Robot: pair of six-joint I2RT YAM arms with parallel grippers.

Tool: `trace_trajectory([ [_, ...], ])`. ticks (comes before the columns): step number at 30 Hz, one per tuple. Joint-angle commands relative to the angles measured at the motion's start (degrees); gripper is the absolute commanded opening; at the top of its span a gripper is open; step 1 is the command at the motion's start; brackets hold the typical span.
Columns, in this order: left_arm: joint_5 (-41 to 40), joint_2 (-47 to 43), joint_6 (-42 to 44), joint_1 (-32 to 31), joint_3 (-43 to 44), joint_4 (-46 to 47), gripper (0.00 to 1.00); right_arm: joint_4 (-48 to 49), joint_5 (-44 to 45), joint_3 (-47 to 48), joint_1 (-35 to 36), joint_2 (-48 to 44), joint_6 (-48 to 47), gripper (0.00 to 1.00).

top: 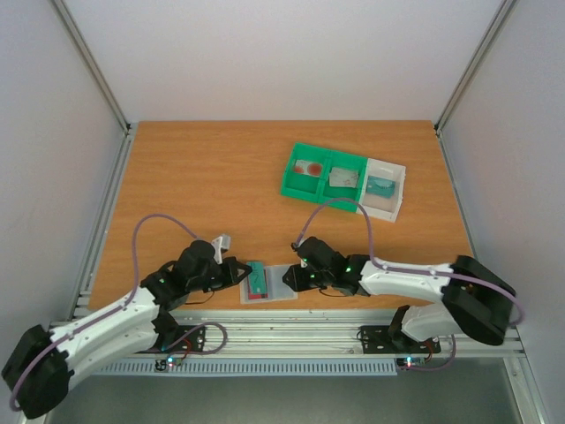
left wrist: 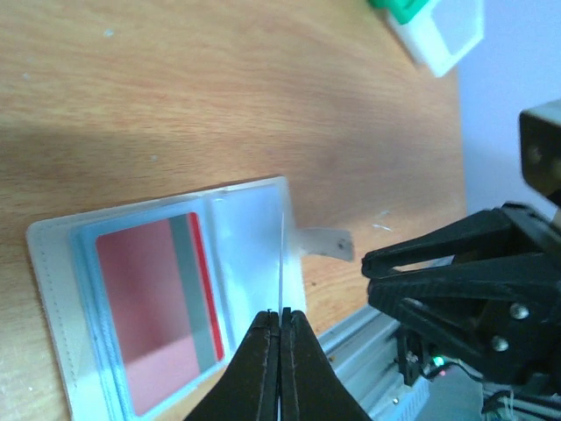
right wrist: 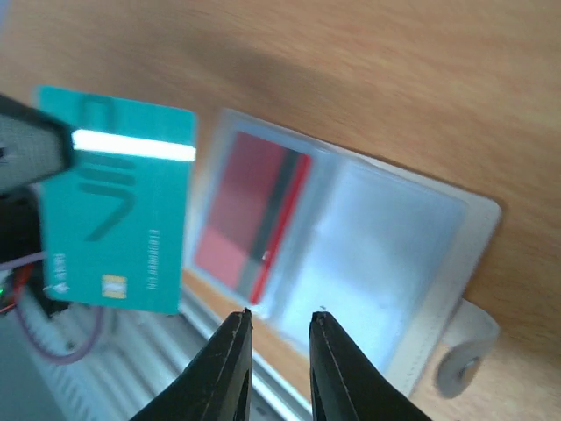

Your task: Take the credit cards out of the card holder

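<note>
Top external view: the holder [top: 281, 287] lies open and flat on the table [top: 203, 177], between the two claws. The left claw [top: 244, 276] is at the holder's left end and the right claw [top: 289, 279] at its right end, both low.

Left wrist view shows the left claw clamped tight on a teal card [left wrist: 282, 263], seen edge-on as a thin line rising from the fingertips. Right wrist view shows that card whole, outside the holder's pockets and by its left side, a bright stripe across its face. Whether it touches the holder I cannot tell.

A red card [right wrist: 250, 215] with a dark stripe sits inside the holder's left pocket. The right pocket looks cloudy, and I cannot tell what is in it. A small tab [right wrist: 460, 368] sticks out from the holder's right edge.

The right claw's jaws stand a narrow gap apart with nothing between them, tips just beside the holder's edge.

Well beyond the holder and to its right, a green bin [top: 325, 172] holds a red-marked card [top: 308, 168] in one compartment and a greyish card [top: 344, 179] in the other. A white tray [top: 386, 210] against the bin, on the side away from the holder, holds a teal object [top: 381, 185].
</note>
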Motion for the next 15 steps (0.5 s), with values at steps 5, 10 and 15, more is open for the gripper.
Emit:
trace_trajectory([
  [5,8.05,-14.66,6.61,0.04,6.34,-16.76,0.0,-22.95,-11.91,13.62,-0.08,-7.59,-20.03,0.22],
  [10,15.56,-19.3,8.64,-0.07,11.41,-23.25,0.0,-31.64,-19.49,19.01,-0.08,-10.47,-24.8,0.25],
  [15,23.7,-19.59,10.85,0.03,13.41,-23.38,0.01,-36.57,-25.99,26.53,-0.17,-8.98,-26.84,0.29],
])
